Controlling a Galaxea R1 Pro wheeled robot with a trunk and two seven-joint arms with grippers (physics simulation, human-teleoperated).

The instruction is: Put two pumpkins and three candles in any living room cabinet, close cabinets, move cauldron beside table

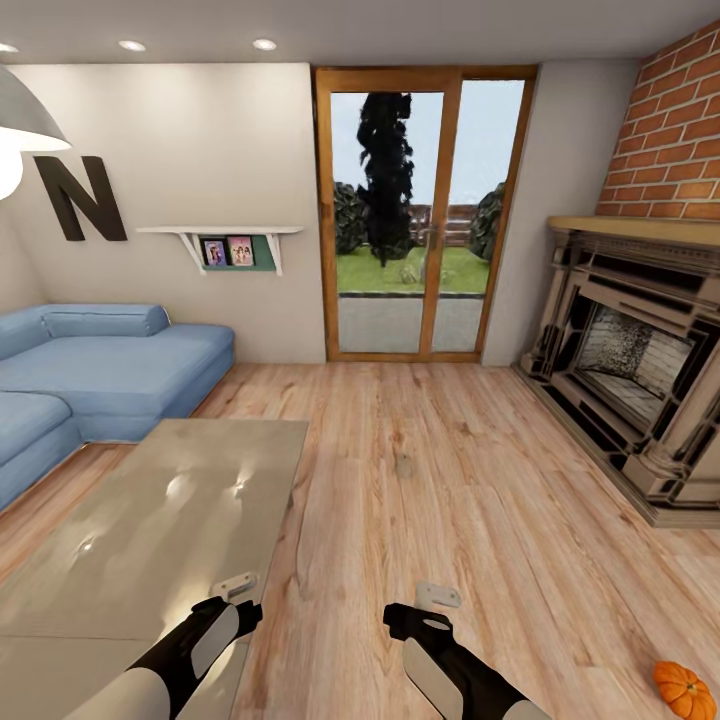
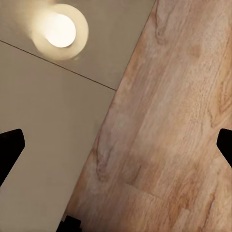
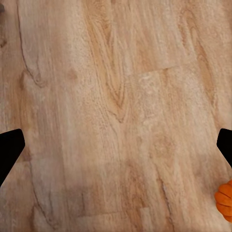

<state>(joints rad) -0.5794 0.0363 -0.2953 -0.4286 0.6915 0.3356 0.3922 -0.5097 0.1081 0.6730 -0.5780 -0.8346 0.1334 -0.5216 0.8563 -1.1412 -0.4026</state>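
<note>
Both pincers, left pincer [image 1: 237,587] and right pincer [image 1: 437,596], are being held spread and empty; a pumpkin [image 1: 685,689] is lying on the floor [image 1: 450,470], right of the right pincer; likely light, rigid, ribbed; best grasped across its middle.

Blue corner sofa [image 1: 95,375] sitting at the left against the beige wall. Large dark letter N [image 1: 82,198] hanging above it. White wall shelf [image 1: 222,235] carrying two small framed pictures [image 1: 227,251]. Glazed wooden doors [image 1: 425,215] standing shut in the far wall, showing lawn and a dark tree. Ornate beige-and-black fireplace surround [image 1: 635,360] standing at right under a brick chimney [image 1: 675,130]. White lamp shade [image 1: 22,115] hanging at upper left.
</note>
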